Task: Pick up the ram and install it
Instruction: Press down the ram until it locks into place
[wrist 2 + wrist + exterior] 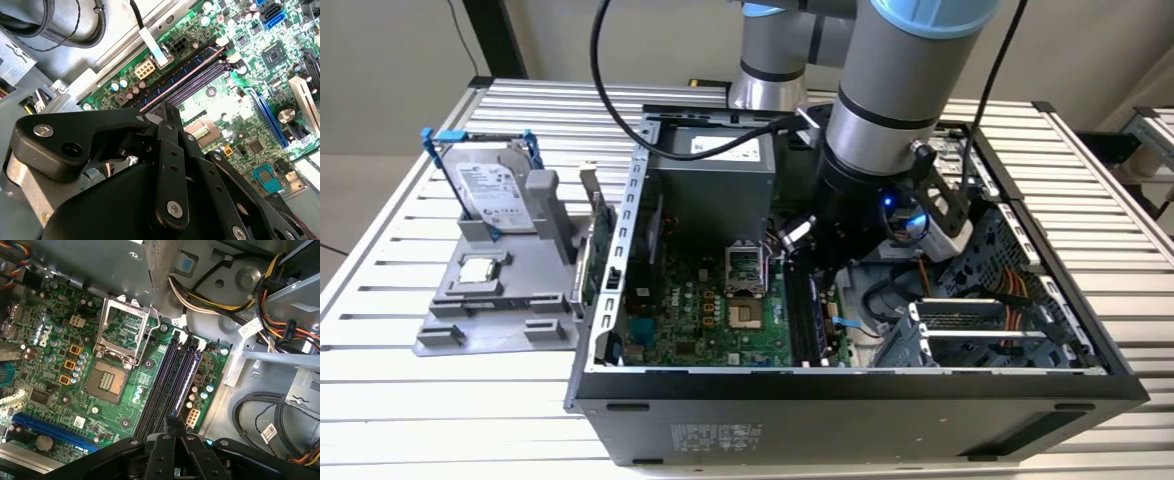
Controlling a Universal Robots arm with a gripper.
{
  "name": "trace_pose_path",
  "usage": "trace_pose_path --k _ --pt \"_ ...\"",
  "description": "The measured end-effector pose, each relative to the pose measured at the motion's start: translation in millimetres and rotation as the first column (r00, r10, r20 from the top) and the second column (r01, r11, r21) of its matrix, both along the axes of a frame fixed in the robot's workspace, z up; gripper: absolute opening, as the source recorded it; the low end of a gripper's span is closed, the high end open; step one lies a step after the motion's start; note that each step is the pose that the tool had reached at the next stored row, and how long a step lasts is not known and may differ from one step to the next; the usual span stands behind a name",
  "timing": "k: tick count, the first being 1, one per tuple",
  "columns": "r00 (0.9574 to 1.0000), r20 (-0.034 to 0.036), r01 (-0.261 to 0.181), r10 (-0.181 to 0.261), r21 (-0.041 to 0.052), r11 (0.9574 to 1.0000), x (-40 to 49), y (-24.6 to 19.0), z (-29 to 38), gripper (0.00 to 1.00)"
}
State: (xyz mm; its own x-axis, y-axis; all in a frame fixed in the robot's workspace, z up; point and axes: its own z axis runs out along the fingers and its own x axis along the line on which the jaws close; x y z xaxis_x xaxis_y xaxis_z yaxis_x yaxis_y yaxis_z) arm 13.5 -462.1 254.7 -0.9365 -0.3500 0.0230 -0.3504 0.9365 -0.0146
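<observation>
Inside the open computer case (630, 250) on the counter (454, 400), the exterior view shows us the arm reaching down. In the second wrist view the tool (167, 112) sits just above the ram (175, 80), which lies in a motherboard slot. In the first wrist view we cannot tell whether the tool is open or closed

A: Open computer case (854, 385) sits on the slatted table (400, 400), toward the exterior view's right. Motherboard (707, 310) lies on its floor.

B: Memory slots (807, 315)?

A: On the motherboard, just beside the processor socket (742, 270), on its exterior-view right. Power supply (714, 175) at the case's far end, behind the socket.

B: Outside the case?

A: Parts stand (494, 310) near the table's exterior-view left edge, hard drive (491, 190) upright in it. Gripper (172, 432) hangs over the slots.
</observation>
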Motion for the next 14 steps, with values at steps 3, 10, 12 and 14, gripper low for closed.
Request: trace_pose_path --k 3,10,12,14 --pt "0.9995 0.0 -0.03 0.03 0.0004 0.9995 -0.1 0.0 0.0 0.0" --pt "0.9942 -0.0001 -0.108 0.108 0.0005 0.9942 -0.1 0.0 -0.1 0.0" --pt "0.9921 -0.0002 -0.126 0.126 0.0004 0.9921 -0.1 0.0 -0.1 0.0" --pt "0.9901 -0.0002 -0.14 0.14 0.0006 0.9901 -0.1 0.0 -0.1 0.0"
